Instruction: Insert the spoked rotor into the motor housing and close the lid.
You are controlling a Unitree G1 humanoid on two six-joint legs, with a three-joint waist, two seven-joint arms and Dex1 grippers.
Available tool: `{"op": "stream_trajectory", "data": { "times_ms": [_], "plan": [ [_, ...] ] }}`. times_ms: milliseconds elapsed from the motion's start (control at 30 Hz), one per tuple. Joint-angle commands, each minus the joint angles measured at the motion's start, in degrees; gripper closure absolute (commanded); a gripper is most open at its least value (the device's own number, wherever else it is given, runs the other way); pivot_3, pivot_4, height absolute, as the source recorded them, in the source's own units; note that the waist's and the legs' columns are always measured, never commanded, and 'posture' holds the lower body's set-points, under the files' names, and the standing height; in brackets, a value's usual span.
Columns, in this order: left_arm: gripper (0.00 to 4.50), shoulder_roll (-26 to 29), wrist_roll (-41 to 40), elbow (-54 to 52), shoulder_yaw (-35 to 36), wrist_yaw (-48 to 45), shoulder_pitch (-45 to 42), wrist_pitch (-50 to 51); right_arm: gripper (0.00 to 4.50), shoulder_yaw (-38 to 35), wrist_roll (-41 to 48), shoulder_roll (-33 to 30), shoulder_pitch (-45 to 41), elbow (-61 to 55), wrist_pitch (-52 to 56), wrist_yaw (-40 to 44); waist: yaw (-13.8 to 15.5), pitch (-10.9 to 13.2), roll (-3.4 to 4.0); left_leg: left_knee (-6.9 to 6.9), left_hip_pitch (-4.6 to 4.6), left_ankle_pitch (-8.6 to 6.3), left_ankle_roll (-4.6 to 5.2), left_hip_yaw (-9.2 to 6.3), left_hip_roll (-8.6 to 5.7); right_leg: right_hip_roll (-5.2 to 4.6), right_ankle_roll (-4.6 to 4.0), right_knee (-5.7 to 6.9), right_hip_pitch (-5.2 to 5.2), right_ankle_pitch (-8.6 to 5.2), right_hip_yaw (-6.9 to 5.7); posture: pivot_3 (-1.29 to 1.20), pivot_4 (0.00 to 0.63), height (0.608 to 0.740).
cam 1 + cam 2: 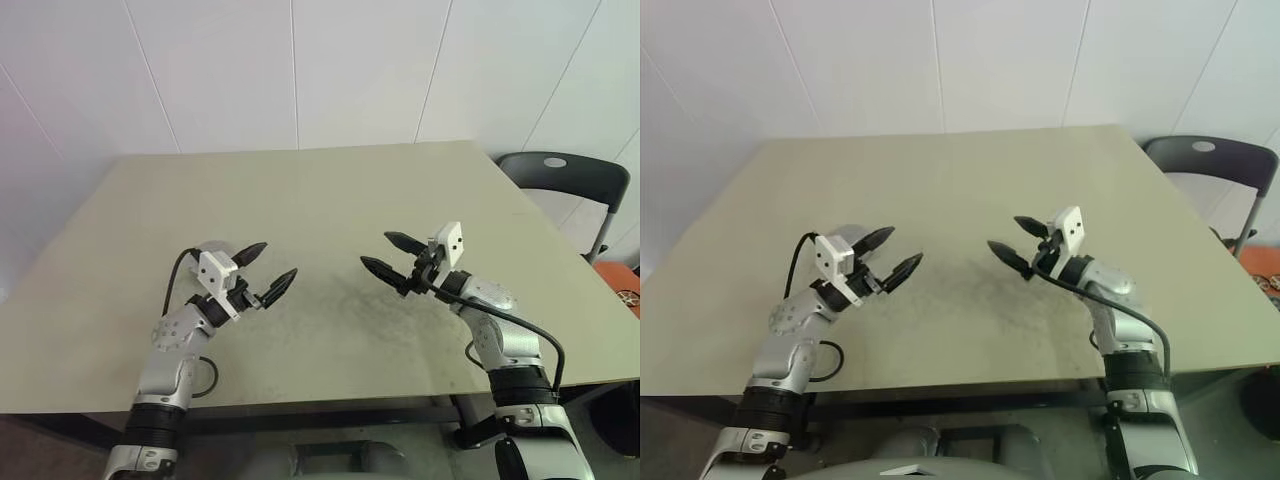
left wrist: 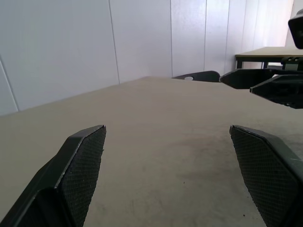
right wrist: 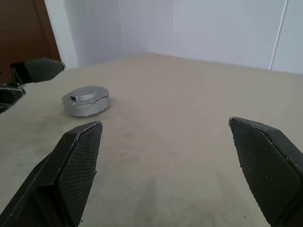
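2 hands hover above the beige surface, pointing toward each other with a stretch of bare top between them. The left hand has its fingers spread wide and holds nothing; the right hand is likewise wide open and empty. A closed silver puck, apparently the motor housing with its lid on, sits on the surface just beyond the left hand.
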Motion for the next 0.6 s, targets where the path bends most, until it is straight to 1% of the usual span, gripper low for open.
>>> {"op": "stream_trajectory", "data": {
  "times_ms": [33, 267, 600],
  "plan": [
    [0.03, 0.0, 0.5, -1.5, 0.0, 0.1, -1.0, -1.5, 0.0, 0.2, 0.7, 0.0, -1.1, -1.7, -0.7, 0.3, 0.0, 0.0, 0.0, 0.0, 0.0, 0.0, 0.0, 0.0, 0.0, 0.0, 0.0, 0.0, 0.0, 0.0, 0.0, 0.0, 0.0, 0.74],
    [0.03, -0.1, 0.5, -1.7, 0.2, 0.1, -1.1, -1.6, 0.0, -0.2, 0.2, -0.9, -2.4, 0.7, -1.9, 1.8, -0.1, 0.0, 0.0, 0.0, 0.0, 0.0, 0.0, 0.0, 0.0, 0.0, 0.0, 0.0, 0.0, 0.0, 0.0, 0.0, 0.0, 0.74],
    [0.03, -0.3, 1.0, -1.2, -0.1, 0.2, -1.5, -1.7, 0.0, 0.1, -0.8, -0.6, -2.5, 3.7, -5.1, 2.5, -0.1, 0.0, 0.0, 0.0, 0.0, 0.0, 0.01, 0.0, 0.0, 0.0, 0.0, 0.0, 0.0, 0.0, -0.01, 0.0, 0.0, 0.74]
  ]
}}
